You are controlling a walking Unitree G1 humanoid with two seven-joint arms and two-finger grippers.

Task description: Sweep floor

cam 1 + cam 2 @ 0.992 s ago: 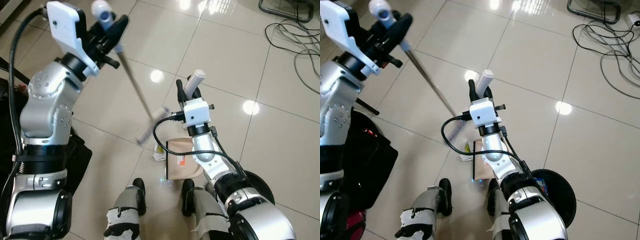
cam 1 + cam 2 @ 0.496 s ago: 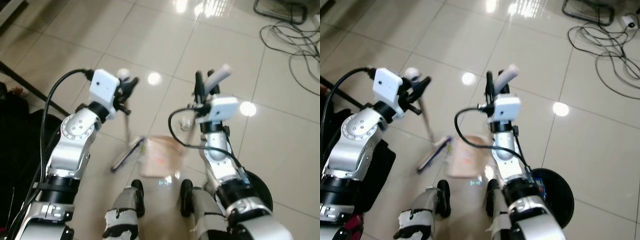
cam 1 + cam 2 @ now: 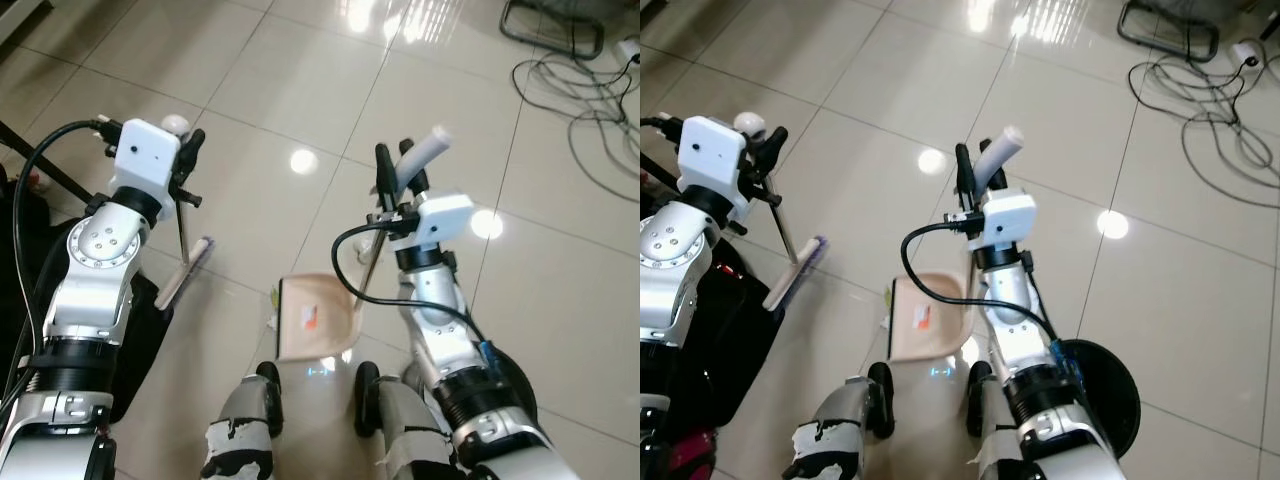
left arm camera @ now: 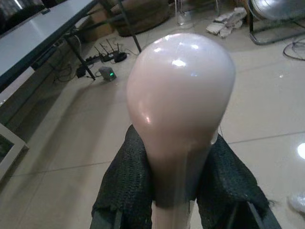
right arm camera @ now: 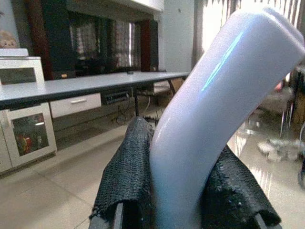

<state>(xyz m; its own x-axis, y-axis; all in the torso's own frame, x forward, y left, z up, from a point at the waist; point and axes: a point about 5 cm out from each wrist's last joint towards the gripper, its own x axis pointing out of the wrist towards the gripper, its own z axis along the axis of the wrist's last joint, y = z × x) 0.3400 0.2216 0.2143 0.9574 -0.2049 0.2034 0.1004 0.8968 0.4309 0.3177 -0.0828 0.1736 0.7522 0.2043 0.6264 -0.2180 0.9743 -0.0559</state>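
With the dustpan (image 3: 315,318) as the landmark, lying flat on the tiled floor (image 3: 290,90) just ahead of the robot's feet (image 3: 268,378): off to its left the left gripper (image 3: 184,160) is clamped around the top of the broom handle (image 4: 178,109), whose rounded pale knob rises between the two black fingers (image 4: 125,181). The thin shaft drops down to the broom head (image 3: 185,271), which rests on the floor well left of the dustpan, beside a black bag (image 3: 150,320). A small scrap (image 3: 272,296) lies by the pan's left edge. Above the pan's right side the right gripper (image 3: 398,180) is closed around the dustpan handle (image 5: 214,119), a pale angled grip. Far right, beyond the pan, cables (image 3: 585,110) sprawl on the tiles.
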